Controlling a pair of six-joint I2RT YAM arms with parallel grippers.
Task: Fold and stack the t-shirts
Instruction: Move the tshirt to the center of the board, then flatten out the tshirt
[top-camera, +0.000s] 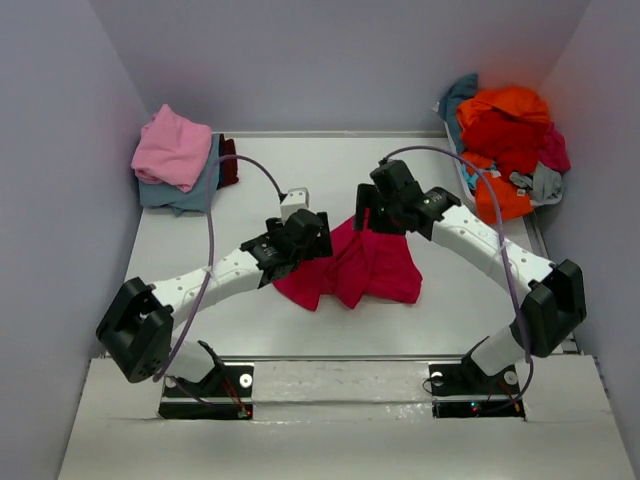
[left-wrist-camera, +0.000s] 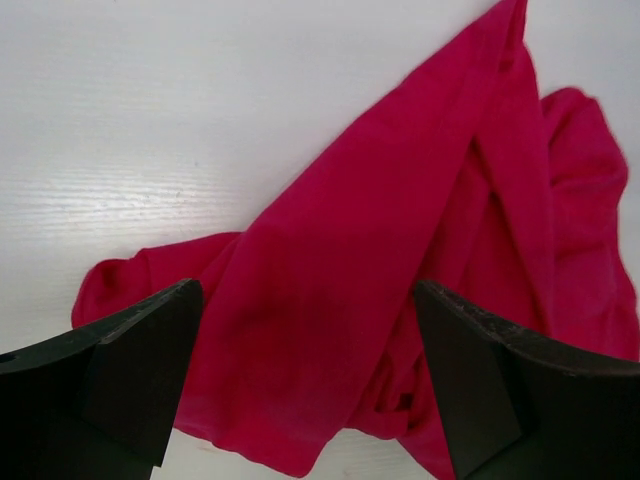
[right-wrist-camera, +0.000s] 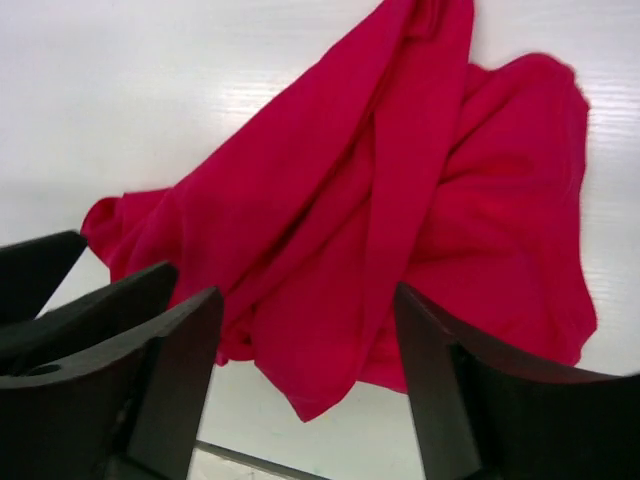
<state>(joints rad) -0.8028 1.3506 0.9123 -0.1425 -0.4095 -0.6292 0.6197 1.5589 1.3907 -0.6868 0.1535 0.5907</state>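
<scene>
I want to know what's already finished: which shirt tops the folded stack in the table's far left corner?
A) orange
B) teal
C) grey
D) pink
D: the pink t-shirt lies on top of the dusty blue t-shirt in that corner.

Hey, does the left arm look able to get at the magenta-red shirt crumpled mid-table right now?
Probably yes. The left gripper hovers open right above the magenta-red shirt, cloth showing between its fingers with nothing over it. The right gripper, also open, hovers close by, so the two may crowd.
</scene>
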